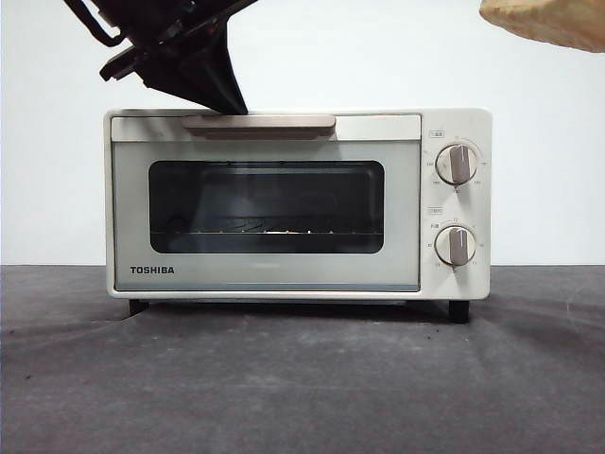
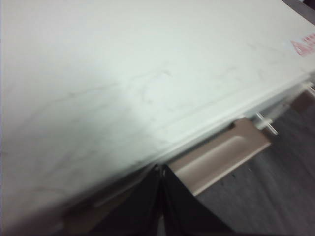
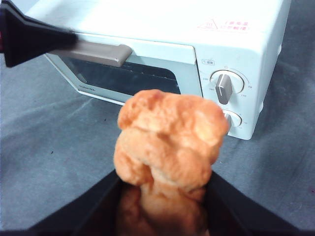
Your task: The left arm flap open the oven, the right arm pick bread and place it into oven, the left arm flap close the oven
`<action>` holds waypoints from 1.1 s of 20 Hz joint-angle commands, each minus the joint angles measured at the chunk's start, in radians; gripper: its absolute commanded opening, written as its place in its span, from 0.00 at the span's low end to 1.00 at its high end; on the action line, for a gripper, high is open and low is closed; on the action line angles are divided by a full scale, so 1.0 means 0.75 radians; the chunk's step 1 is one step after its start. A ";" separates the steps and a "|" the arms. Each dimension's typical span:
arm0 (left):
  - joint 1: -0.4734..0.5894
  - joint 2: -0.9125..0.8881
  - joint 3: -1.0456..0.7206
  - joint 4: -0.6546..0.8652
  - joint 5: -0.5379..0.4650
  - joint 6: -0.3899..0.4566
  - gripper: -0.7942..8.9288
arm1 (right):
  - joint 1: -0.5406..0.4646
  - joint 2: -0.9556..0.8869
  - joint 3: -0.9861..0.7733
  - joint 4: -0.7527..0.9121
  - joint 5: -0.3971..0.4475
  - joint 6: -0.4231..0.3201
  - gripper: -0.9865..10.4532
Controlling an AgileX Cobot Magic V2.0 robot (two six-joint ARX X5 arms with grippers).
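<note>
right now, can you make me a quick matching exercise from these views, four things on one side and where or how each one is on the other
Things:
1. bread
2. oven door
3. left gripper
4. two knobs

States:
a. at the beige handle
b. held off the table by the right gripper
c. shut
d. on the oven's front, beside the window

Pairs: 1-b, 2-c, 3-a, 4-d

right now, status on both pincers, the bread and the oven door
Left pincer shut, tips at the oven handle. Right pincer shut on bread, held high. Oven door closed; nothing blocking it.
</note>
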 commanded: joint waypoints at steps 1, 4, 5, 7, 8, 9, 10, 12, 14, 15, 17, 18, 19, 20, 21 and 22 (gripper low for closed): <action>-0.047 0.042 -0.006 -0.117 0.006 0.028 0.09 | 0.009 0.004 0.028 0.014 0.001 -0.027 0.27; -0.086 0.042 -0.006 -0.197 0.035 0.028 0.09 | 0.009 0.004 0.028 0.015 0.001 -0.028 0.27; -0.099 0.042 -0.006 -0.223 0.047 0.028 0.09 | 0.009 0.004 0.028 0.015 0.001 -0.032 0.27; -0.124 0.042 -0.006 -0.270 0.057 0.028 0.09 | 0.009 0.004 0.028 0.015 0.001 -0.036 0.27; -0.137 0.042 -0.006 -0.293 0.063 0.028 0.09 | 0.009 0.004 0.028 0.015 0.001 -0.036 0.27; -0.147 0.042 -0.006 -0.316 0.070 0.028 0.09 | 0.009 0.004 0.028 0.016 0.001 -0.036 0.27; -0.159 0.042 -0.006 -0.341 0.078 0.027 0.09 | 0.009 0.004 0.028 0.016 0.001 -0.037 0.27; -0.182 0.042 -0.006 -0.393 0.081 0.027 0.09 | 0.009 0.004 0.028 0.016 0.001 -0.037 0.27; -0.208 0.042 -0.006 -0.451 0.081 0.026 0.09 | 0.009 0.004 0.028 0.016 0.001 -0.037 0.27; -0.218 0.042 -0.006 -0.471 0.081 0.027 0.09 | 0.009 0.004 0.028 0.016 0.001 -0.037 0.27; -0.239 0.042 -0.006 -0.514 0.081 0.027 0.09 | 0.009 0.004 0.028 0.018 0.001 -0.038 0.27; -0.246 0.042 -0.006 -0.528 0.081 0.026 0.09 | 0.009 0.004 0.028 0.019 0.001 -0.038 0.27; -0.254 0.042 -0.006 -0.541 0.081 0.026 0.09 | 0.009 0.004 0.028 0.022 0.001 -0.039 0.27; -0.260 0.042 -0.006 -0.550 0.081 0.025 0.09 | 0.009 0.004 0.028 0.023 0.001 -0.041 0.27; -0.265 0.042 -0.006 -0.557 0.081 0.022 0.09 | 0.009 0.004 0.028 0.023 0.001 -0.041 0.27; -0.269 0.042 -0.006 -0.565 0.081 0.022 0.09 | 0.009 0.004 0.028 0.023 0.001 -0.041 0.27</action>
